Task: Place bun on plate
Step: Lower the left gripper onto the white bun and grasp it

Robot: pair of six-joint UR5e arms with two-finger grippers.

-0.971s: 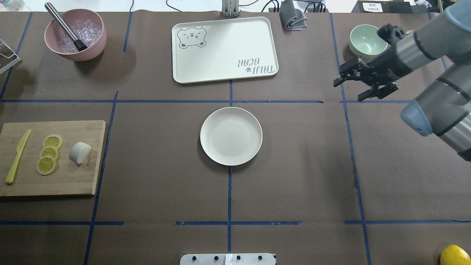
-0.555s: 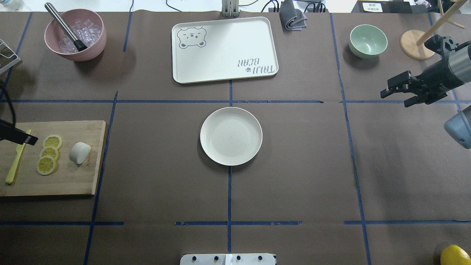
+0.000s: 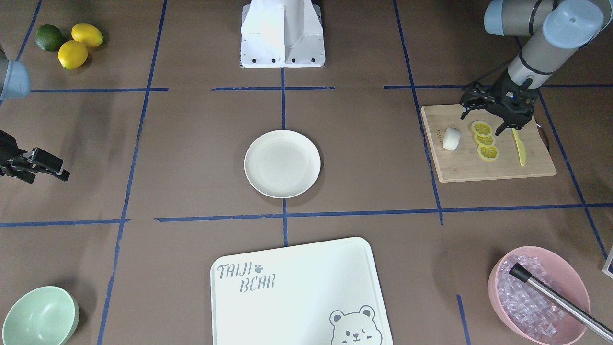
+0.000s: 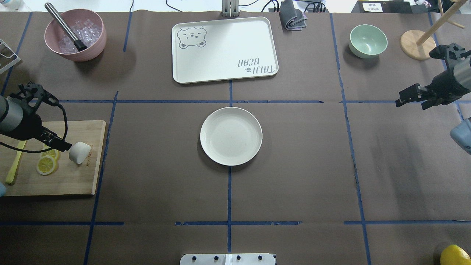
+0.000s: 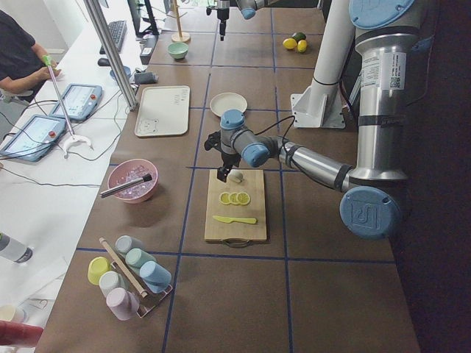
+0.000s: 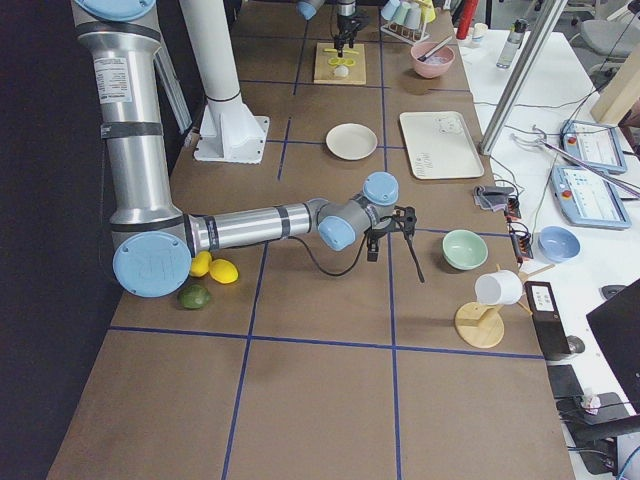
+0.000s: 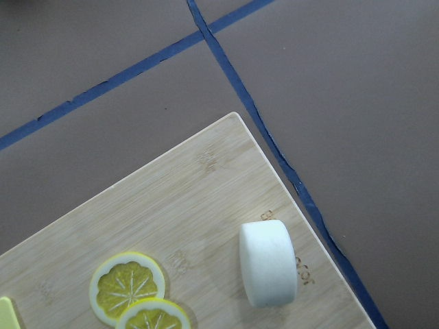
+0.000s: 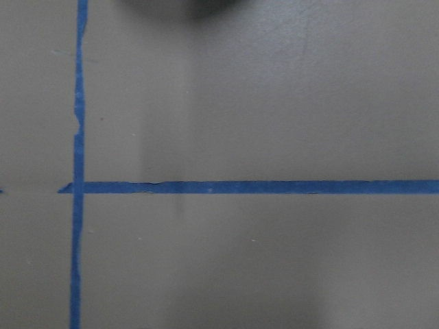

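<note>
The bun is a small white lump lying on its side near the right edge of a wooden cutting board. My left gripper hovers open over the lemon slices, just left of the bun and not touching it. The round cream plate sits bare at the table's centre. Far to the right, my right gripper hangs open above bare table with nothing in it.
A yellow knife lies on the board's left side. At the back stand a pink bowl of ice with a metal tool, a bear-printed tray, a grey cloth, a mint bowl and a wooden stand. Lemons and a lime lie near my right side.
My left arm has come in from the left across the board and now hangs beside the bun. The right arm has drawn back to the right, away from the mint bowl.
</note>
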